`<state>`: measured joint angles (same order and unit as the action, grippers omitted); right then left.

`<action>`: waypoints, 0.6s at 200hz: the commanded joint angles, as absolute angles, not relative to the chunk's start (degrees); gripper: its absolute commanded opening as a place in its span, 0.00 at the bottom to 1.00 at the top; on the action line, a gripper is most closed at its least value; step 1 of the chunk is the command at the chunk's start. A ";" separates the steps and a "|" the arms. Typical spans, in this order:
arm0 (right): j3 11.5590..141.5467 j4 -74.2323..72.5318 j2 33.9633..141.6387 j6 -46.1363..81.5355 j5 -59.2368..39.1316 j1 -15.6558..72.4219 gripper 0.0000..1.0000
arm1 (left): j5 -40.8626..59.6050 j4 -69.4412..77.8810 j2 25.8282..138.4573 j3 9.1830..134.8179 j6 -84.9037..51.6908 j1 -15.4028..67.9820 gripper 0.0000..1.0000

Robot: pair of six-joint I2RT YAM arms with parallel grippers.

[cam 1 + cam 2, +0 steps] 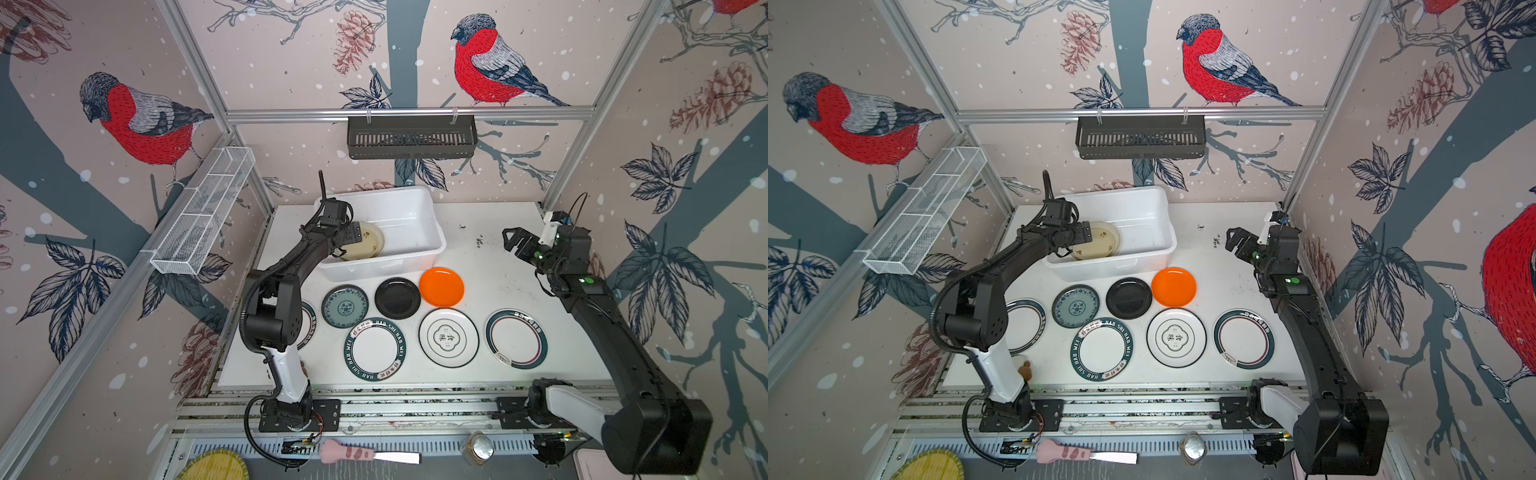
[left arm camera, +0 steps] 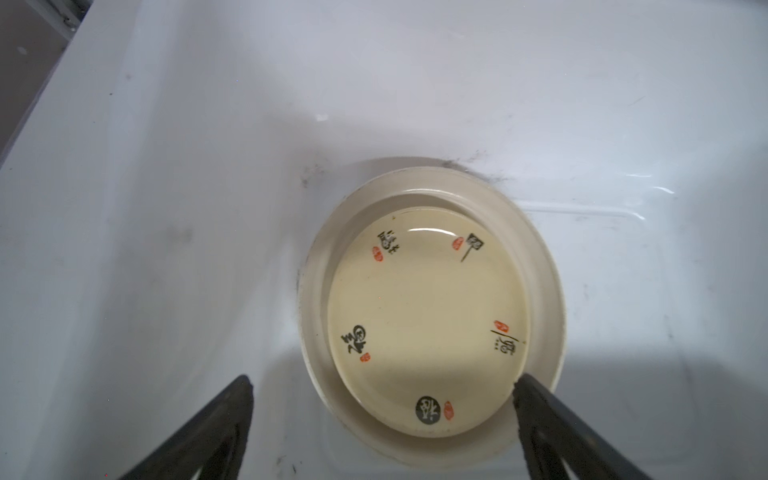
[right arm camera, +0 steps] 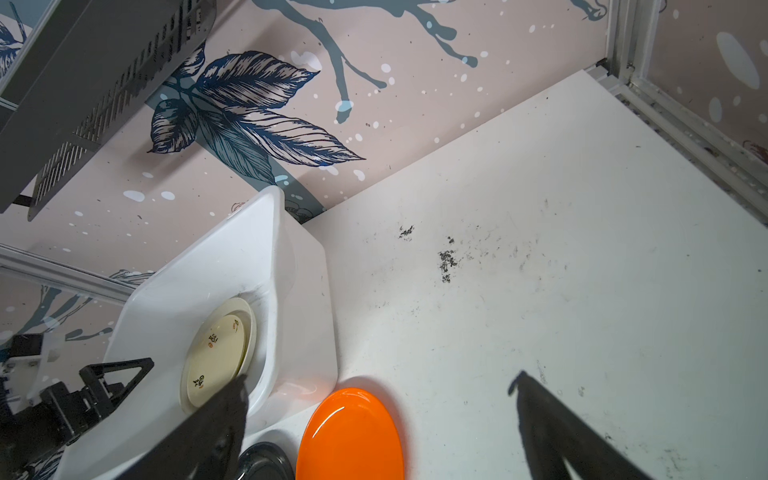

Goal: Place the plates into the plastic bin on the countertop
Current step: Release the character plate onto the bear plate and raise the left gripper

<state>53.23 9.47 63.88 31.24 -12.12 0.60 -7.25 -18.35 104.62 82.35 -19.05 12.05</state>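
On the left we see the left pincer (image 2: 384,384) hanging over the near left corner of the white bin (image 1: 415,195). Its jaws are spread wide and hold nothing. Under it a cream plate (image 2: 424,320) lies flat in the bin. It is glossy, with small black brush characters and red seals around its face. It sits on a wider, paler plate (image 2: 544,291) whose rim shows all round it. One fingertip overlaps the cream plate's edge in the left wrist view, and we cannot tell whether it touches. The bin stands at the back of the white, speckled countertop (image 1: 498,266).

In front of the bin seven more plates lie flat on the countertop. From the left they are:
- a teal-rimmed plate (image 1: 1027,328), half hidden by the left arm (image 1: 976,299)
- a teal patterned plate (image 1: 345,306)
- a white lettered plate (image 1: 375,349) with a dark teal rim
- a glossy black plate (image 1: 397,298)
- an orange plate (image 1: 441,286), just beside the bin's near right corner
- a white emblem plate (image 1: 448,337) with a thin dark edge
- a white ringed plate (image 1: 516,338) with a teal band

On the right, the right pincer (image 3: 380,380) hangs above bare countertop, its jaws fully apart and empty.
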 commanded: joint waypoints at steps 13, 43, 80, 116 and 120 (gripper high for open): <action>52.73 12.93 64.61 30.33 -14.72 0.62 1.00 | -5.09 -12.00 99.64 80.13 -17.10 13.52 0.97; 50.96 16.58 64.64 28.89 -17.36 0.62 1.00 | -1.86 -8.28 94.55 76.73 -17.87 14.78 0.97; 50.29 25.55 64.19 28.74 -8.06 0.62 1.00 | -0.96 -3.49 86.32 69.34 -18.98 18.38 0.97; 46.97 27.67 62.35 31.64 -7.11 2.13 1.00 | 5.17 5.16 78.73 60.18 -21.56 20.64 0.97; 46.58 28.06 62.31 31.99 -6.92 2.27 1.00 | 6.11 5.82 78.19 59.45 -21.61 20.78 0.97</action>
<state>48.16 24.49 63.22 29.93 -9.69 1.15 1.10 -2.90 81.34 63.29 -19.57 19.99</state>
